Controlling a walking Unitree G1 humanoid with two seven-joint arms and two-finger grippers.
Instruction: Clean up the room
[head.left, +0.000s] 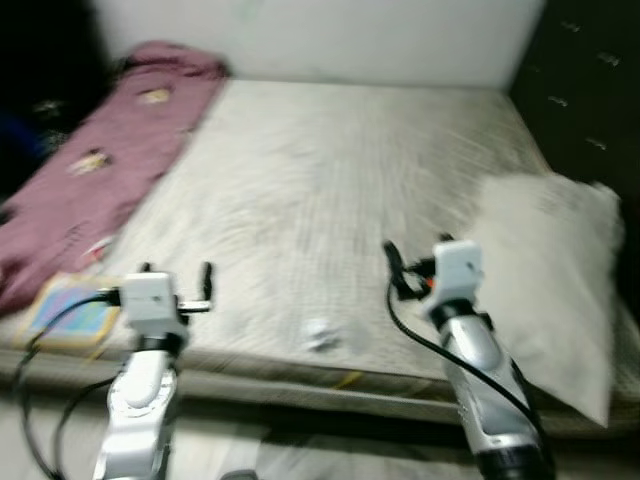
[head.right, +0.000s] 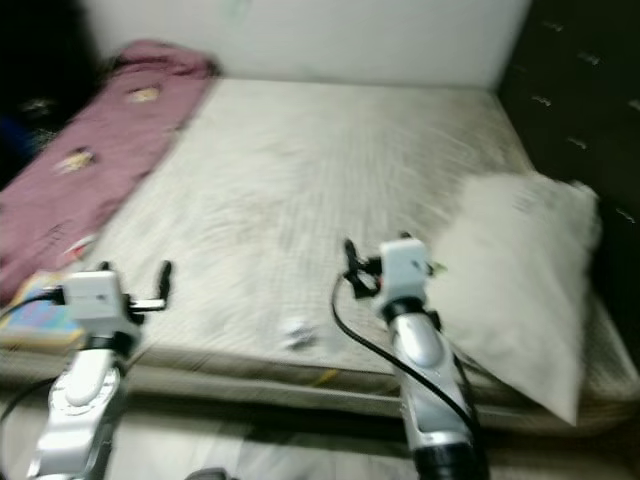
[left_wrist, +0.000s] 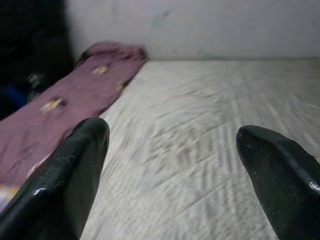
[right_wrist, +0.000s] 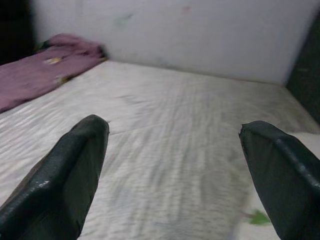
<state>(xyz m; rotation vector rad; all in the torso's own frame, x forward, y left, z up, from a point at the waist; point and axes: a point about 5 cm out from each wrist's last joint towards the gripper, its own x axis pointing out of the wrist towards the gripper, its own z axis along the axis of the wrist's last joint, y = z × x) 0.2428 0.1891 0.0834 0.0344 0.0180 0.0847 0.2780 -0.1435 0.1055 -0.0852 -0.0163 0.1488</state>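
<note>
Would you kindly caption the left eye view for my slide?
Both open grippers, left and right, over a bare mattress.

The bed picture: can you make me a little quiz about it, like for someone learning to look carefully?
1. True or false: the white pillow lies on the robot's right side of the mattress.
2. What colour is the blanket along the robot's left edge of the bed? A) green B) purplish pink C) orange
3. Fill in: the fingers of the left gripper and the right gripper are spread ____, with nothing between them.

Key:
1. True.
2. B.
3. Open. Both grippers hover over the near part of the mattress.
</note>
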